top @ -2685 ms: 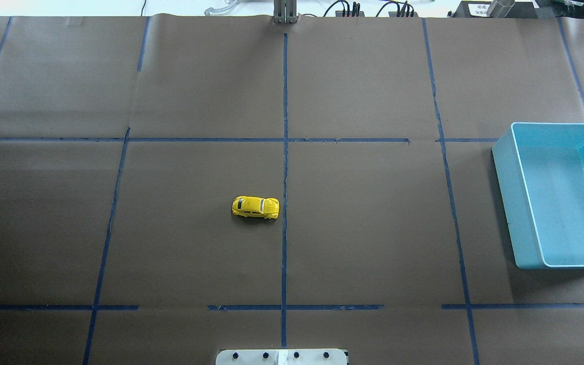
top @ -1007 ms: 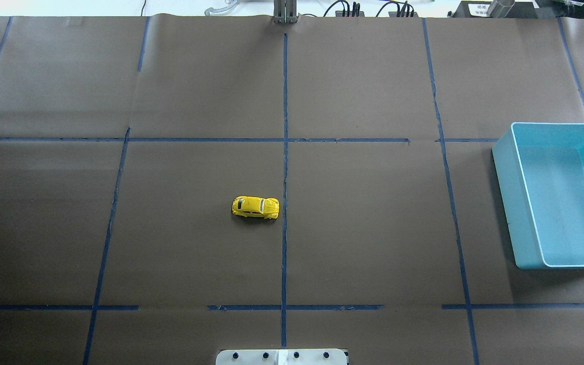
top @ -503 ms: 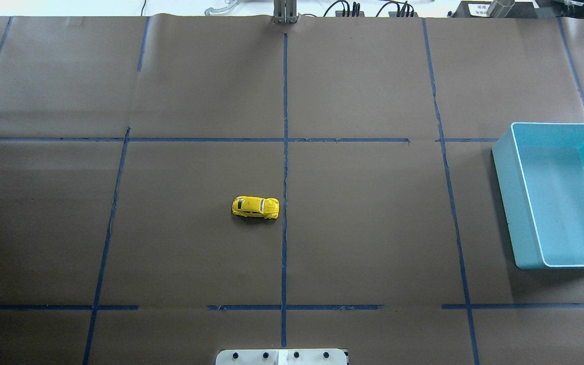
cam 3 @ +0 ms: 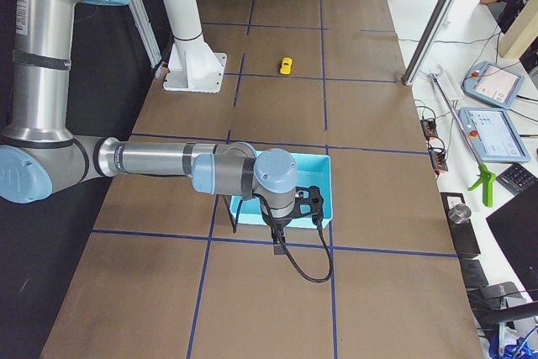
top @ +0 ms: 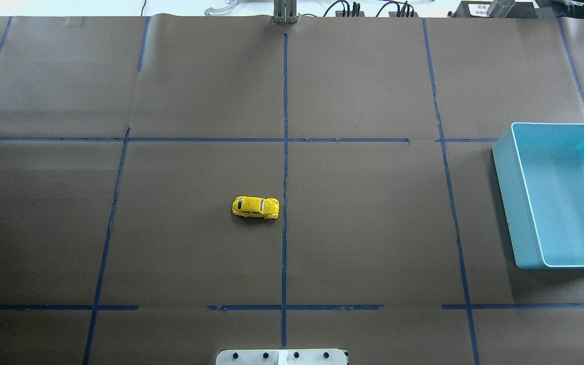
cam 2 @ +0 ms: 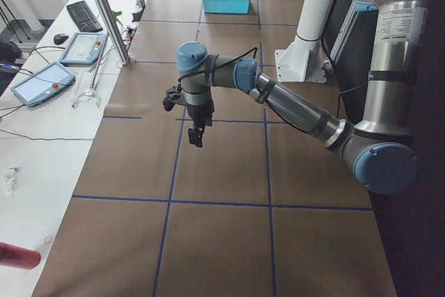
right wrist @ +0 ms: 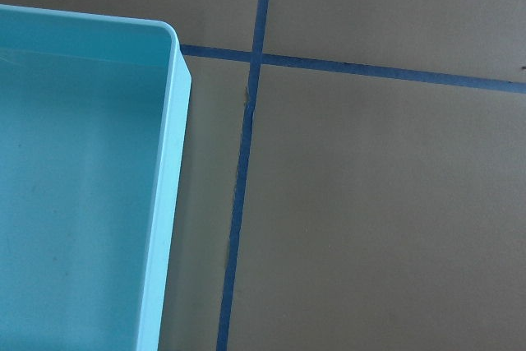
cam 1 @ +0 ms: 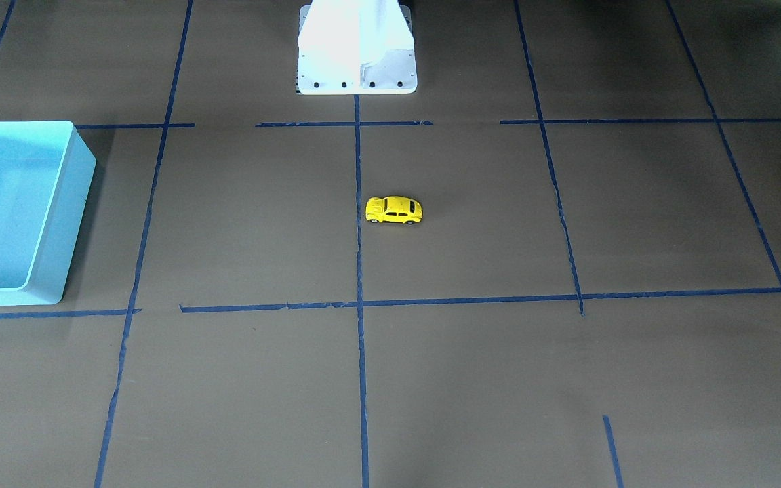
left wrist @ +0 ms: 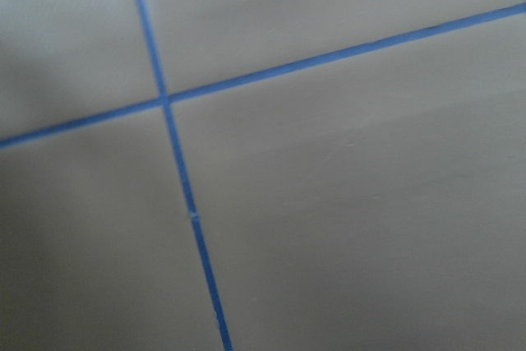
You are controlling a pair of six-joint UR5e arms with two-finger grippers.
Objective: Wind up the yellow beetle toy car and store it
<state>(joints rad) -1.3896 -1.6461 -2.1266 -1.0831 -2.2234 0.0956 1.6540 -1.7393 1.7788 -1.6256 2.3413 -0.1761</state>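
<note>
The yellow beetle toy car stands on its wheels near the table's middle, just left of the centre tape line; it also shows in the front view and far off in the right side view. My left gripper hangs over the table's far left end, well away from the car. My right gripper hangs by the outer edge of the light blue bin. Both show only in the side views, and both are open.
The light blue bin stands empty at the table's right edge; its rim shows in the right wrist view. Blue tape lines grid the brown paper. The white robot base stands at the near edge.
</note>
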